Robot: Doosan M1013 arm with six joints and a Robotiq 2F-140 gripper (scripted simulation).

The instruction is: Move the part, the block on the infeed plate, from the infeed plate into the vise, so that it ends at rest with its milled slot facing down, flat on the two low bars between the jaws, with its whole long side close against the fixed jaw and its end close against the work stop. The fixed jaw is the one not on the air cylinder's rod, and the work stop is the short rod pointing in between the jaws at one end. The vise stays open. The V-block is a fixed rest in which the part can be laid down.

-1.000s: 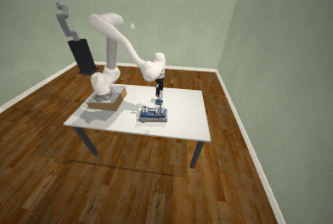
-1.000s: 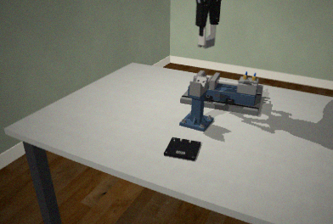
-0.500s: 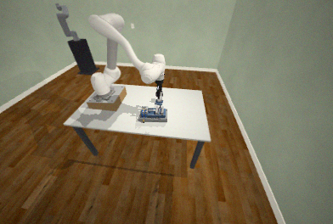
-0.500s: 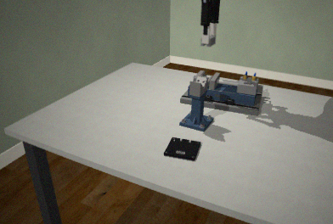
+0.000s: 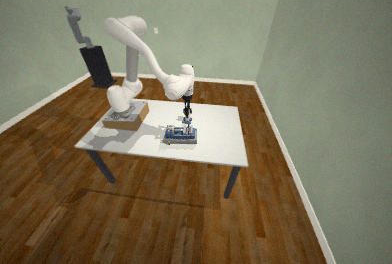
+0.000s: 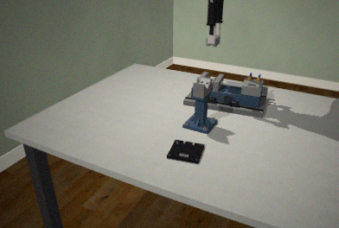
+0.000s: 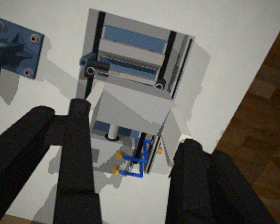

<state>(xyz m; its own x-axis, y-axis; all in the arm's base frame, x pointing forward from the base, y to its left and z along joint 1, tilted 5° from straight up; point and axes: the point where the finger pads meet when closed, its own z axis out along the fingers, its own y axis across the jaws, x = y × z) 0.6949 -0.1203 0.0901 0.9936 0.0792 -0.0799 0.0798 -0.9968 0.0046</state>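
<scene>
While the dark infeed plate [image 6: 186, 151] lies bare near the front of the table [image 6: 108, 117], the part [image 6: 212, 39] hangs high in the air, clamped between the fingers of the gripper [image 6: 213, 40], well above the vise [image 6: 242, 97]. So the pick-up is done and the carry looks close to its end. From the wrist view the grey block [image 7: 131, 107] sits between the two black fingers, roughly over the vise's cylinder end, with the open jaws and the low bars showing beyond it. I cannot tell from where I stand which way the milled slot faces. The V-block [image 6: 207, 87] on its blue post stands unused just beside the vise. What is left, by my reckoning: lowering between the jaws, seating the block flat on the bars, snug to the fixed jaw and the work stop, then letting go.
</scene>
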